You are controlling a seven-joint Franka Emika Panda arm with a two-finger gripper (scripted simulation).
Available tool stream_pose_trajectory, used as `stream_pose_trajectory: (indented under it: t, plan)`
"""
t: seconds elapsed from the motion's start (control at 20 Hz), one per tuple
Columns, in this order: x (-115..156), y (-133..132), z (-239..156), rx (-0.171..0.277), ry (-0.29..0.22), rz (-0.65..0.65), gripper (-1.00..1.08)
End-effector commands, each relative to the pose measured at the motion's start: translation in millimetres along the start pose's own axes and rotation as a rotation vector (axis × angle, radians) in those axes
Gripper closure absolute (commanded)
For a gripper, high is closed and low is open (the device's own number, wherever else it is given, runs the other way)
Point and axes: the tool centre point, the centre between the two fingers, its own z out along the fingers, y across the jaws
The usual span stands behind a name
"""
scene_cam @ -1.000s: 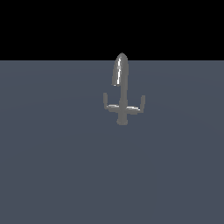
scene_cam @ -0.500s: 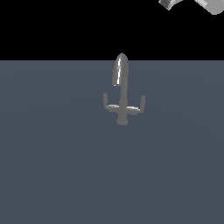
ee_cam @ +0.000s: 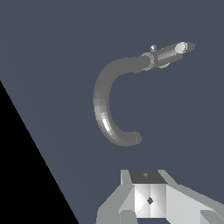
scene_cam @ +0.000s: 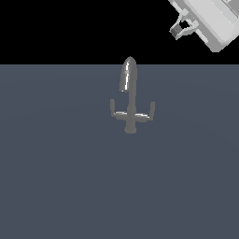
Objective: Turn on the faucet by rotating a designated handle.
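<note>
nothing else sits around the faucet [scene_cam: 130, 98]: it stands alone on a flat slate-grey floor [scene_cam: 56, 186] that fills the lower part of the exterior view, with plain black above it. nothing lies between me and the tap; the space from my gripper [scene_cam: 179, 29] down to it is open air.

my gripper shows in the upper right corner of the exterior view, a pale grey block with dark-tipped fingers pointing toward the lower left, well apart from the faucet and touching nothing. in the wrist view my fingers [ee_cam: 127, 205] show at the bottom edge, their pale arms converging on dark tips that meet in the middle, so i read them as closed together with nothing between them.

the faucet sits a little above the middle of the exterior view. it is small, grey and metallic, with a tall arched spout that catches a bright highlight, a slim stem below, and a short rounded base on the floor. two thin l-shaped levers branch off the stem, each with an upturned tip. the handle [scene_cam: 144, 113] is the one reaching toward the exterior view's right, its arm the longer; the shorter twin lever [scene_cam: 116, 110] reaches to the exterior view's left. in the wrist view the spout reads as a broad c-shaped curve [ee_cam: 109, 105], with the levers mostly foreshortened behind it.
</note>
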Motion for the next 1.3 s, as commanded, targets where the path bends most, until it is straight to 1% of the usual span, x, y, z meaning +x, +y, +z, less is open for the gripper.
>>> stream_pose_trajectory:
  t: [0.0, 0.55, 1.25]
  plan:
    - [14.5, 6.8, 3.0, 0.051, -0.017, 0.018, 1.08]
    - [77.7, 39.4, 25.1, 0.285, -0.100, 0.110, 1.08]
    - [157.3, 81.3, 77.6, 0.613, -0.217, 0.244, 1.08]
